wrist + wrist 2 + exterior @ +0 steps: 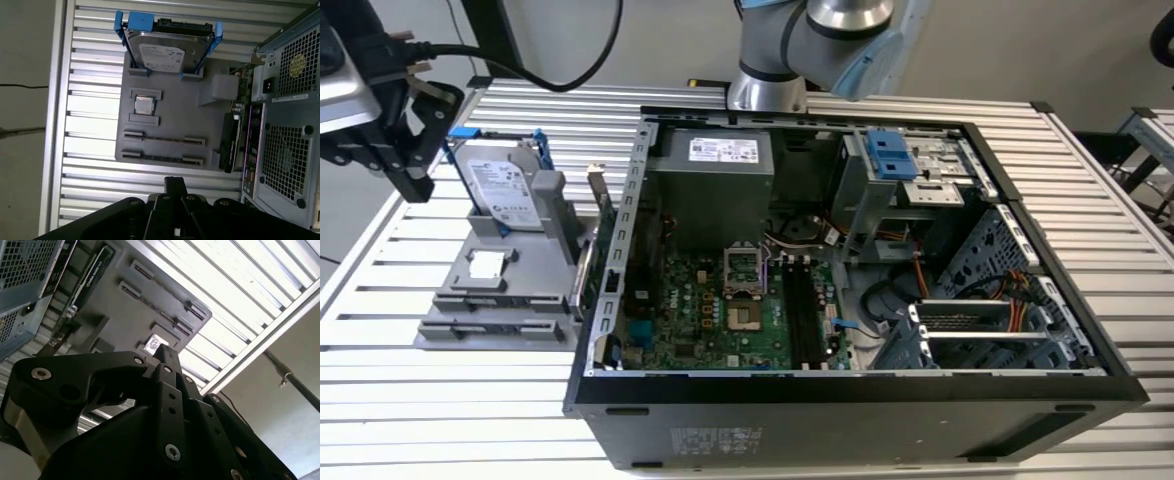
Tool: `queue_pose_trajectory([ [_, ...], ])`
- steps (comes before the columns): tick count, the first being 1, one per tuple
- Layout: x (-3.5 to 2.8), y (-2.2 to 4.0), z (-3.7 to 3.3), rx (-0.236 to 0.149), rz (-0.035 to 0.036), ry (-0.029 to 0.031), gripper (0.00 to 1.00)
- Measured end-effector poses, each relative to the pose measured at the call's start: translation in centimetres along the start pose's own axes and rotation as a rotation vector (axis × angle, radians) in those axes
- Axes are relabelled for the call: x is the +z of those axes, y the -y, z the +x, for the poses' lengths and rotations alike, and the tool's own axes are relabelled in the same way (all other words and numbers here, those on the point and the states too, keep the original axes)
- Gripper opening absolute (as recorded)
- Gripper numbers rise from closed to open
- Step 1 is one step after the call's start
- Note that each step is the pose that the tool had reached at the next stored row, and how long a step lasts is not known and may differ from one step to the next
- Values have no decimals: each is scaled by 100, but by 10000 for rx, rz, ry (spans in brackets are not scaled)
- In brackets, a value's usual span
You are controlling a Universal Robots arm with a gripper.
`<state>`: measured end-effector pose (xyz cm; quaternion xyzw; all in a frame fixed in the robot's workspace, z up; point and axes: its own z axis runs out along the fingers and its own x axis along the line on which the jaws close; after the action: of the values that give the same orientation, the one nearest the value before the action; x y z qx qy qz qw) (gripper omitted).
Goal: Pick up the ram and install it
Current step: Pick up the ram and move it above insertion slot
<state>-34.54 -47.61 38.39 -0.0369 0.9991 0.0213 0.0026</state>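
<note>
The gripper (411,185) hangs at the upper left of the exterior view, its fingers (165,375) pressed together with nothing visible between them. Beneath it lies the tray (180,110), whose two long holders (165,139) each hold a ram stick (a thin dark line runs along each). Toward the exterior view's right, the slots (798,310) on the motherboard (687,320) are too dark to tell whether more ram sits there. Such a stick should be light, stiff and fragile. It is probably best pinched by its long edges, clear of chips and contacts. The tower (854,395) wall cuts off the tray's right edge.
</note>
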Motion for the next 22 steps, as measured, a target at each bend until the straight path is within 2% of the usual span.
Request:
queue_pose_trajectory([
  [22, 0, 0, 0, -694, 37, -33, 0],
])
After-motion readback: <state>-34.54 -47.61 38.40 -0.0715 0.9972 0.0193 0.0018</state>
